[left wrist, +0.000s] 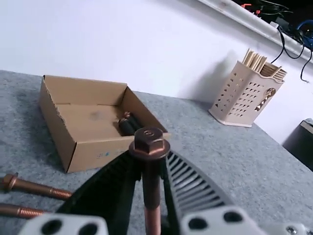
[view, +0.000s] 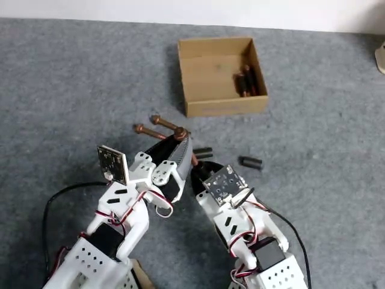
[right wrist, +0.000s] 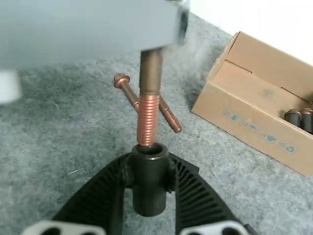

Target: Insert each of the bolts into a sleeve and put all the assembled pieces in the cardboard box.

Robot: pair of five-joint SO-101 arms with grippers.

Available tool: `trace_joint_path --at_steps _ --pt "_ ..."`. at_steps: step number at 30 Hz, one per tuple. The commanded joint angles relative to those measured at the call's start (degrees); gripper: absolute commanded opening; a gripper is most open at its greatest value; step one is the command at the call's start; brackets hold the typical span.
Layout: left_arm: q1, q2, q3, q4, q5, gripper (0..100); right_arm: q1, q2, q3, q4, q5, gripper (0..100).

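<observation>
Left jaws clamped narrow on a copper bolt, gripping the shank just under the hex head, with the head clear above the tips

Right jaws closed on a black sleeve, held upright with the open end up

The bolt is lined up over the sleeve, threaded end down at the bore mouth. The tip is at the rim or just inside; can't tell how deep

From the high view, both sets of jaws meet mid-table, just in front of the cardboard box. The two arms angle in toward each other

Box sits toward the far side of the grey table, open top. Assembled pieces lie inside it against the right wall; can't count them for certain

Still loose on the table:
- two bolts side by side, just beyond my left jaws on the box side, heads pointing left
- one sleeve lying on its side, right of the right jaws and apart from them
- another dark sleeve lying just beside the meeting point, between the jaws and the first sleeve

Off to the side near the wall is a perforated cream holder with wooden sticks in it, well away from the work
</observation>
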Motion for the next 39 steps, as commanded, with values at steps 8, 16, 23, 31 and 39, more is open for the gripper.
trace_joint_path --at_steps 8,16,23,31,39 --pt "1.63 -0.22 0.04 -1.23 6.07 1 -0.57 -0.92 1.89 -0.04 0.53 0.5" --pt "1.63 -0.22 0.04 -1.23 6.24 1 -0.66 -0.92 1.80 -0.04 0.53 0.5" --pt "1.54 -0.13 0.04 -1.14 11.60 1 -0.92 -0.92 -1.19 3.30 -0.53 0.5" --pt "1.63 -0.13 1.19 -1.23 8.97 1 -0.66 -0.92 -2.59 4.00 -2.73 0.5" --pt "1.63 -0.13 1.45 -1.23 8.97 1 -0.66 -0.92 -3.12 0.13 -2.73 0.5"
